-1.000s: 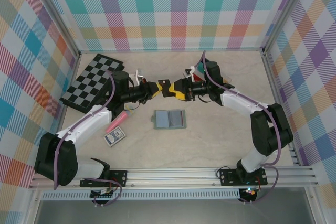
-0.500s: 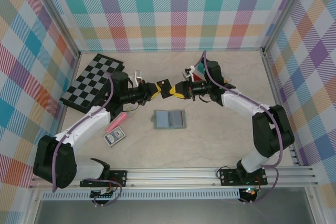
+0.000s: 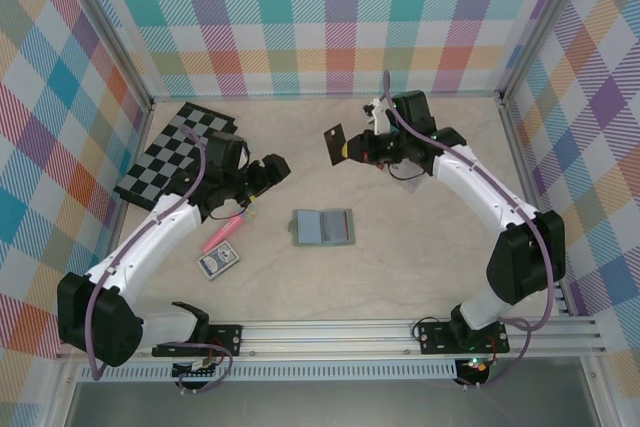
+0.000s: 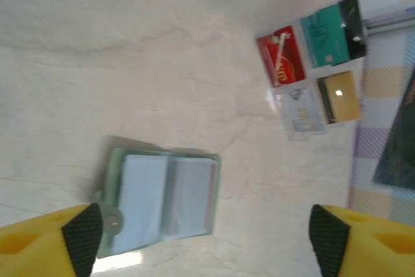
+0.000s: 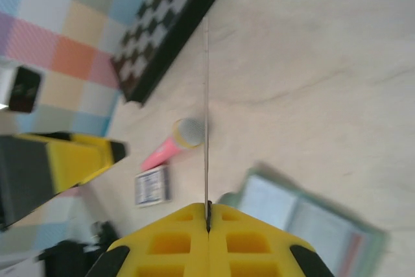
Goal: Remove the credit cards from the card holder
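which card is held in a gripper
The dark card, pinched in the right gripper; the red card, teal card and gold card lie flat, unheld.

held credit card (image 5: pixel 207 95) edge-on in the right hand (image 5: pixel 207 212), face hidden; card holder (image 5: pixel 301 218) blurred, cut off at the lower edge; from the left wrist, its corner behind a pad (image 4: pixel 83 238) of the left hand (image 4: pixel 204 241); print on the loose cards (image 4: pixel 282 56) unreadable

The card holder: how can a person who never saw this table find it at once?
On the table, from the checkered board at the back left, look right to the middle. The card holder lies there, open flat. Unlike the pink toy microphone and small card pack on its left, it is grey-green with two clear pockets.
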Robot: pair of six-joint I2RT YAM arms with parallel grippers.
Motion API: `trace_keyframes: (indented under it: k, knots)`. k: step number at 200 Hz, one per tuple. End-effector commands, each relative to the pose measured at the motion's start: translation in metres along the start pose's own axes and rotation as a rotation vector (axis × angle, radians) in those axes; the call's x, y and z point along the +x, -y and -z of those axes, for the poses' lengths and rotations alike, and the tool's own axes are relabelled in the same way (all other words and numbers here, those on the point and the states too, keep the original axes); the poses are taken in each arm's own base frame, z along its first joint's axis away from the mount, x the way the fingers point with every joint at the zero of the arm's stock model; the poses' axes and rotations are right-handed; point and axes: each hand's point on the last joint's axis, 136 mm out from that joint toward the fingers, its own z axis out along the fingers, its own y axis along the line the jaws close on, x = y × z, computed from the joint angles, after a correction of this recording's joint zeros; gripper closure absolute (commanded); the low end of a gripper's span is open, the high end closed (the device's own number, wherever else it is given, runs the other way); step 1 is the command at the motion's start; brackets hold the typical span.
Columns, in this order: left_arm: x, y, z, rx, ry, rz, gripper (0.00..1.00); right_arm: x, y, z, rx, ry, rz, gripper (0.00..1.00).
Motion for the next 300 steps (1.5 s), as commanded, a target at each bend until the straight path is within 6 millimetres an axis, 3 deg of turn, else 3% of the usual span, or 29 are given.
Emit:
trace_keyframes:
  k: [1,11,55,76,124,190,300]
  knots:
    - [-0.005,-0.023,0.015,-0.129,0.026,-0.068,0.05,-0.015,0.046,0.012,0.226,-0.004,0.121,1.00]
    - [-0.006,-0.023,0.015,-0.133,0.031,-0.079,0.00,-0.025,0.056,0.017,0.268,0.000,0.137,1.00]
    - [-0.014,-0.026,0.010,-0.181,0.033,-0.119,0.00,-0.066,0.093,0.046,0.390,0.029,0.277,1.00]
    - [-0.020,-0.026,0.006,-0.205,0.038,-0.143,0.00,-0.074,0.113,0.049,0.416,-0.009,0.390,1.00]
    - [-0.032,-0.018,-0.010,-0.217,0.020,-0.192,0.00,-0.091,0.161,0.065,0.477,-0.065,0.435,1.00]
    - [-0.032,-0.008,-0.028,-0.157,-0.006,-0.215,0.00,-0.101,0.191,0.045,0.437,-0.158,0.585,1.00]
    - [-0.017,-0.022,-0.037,-0.163,-0.042,-0.176,0.00,-0.098,0.227,0.029,0.475,-0.233,0.621,1.00]
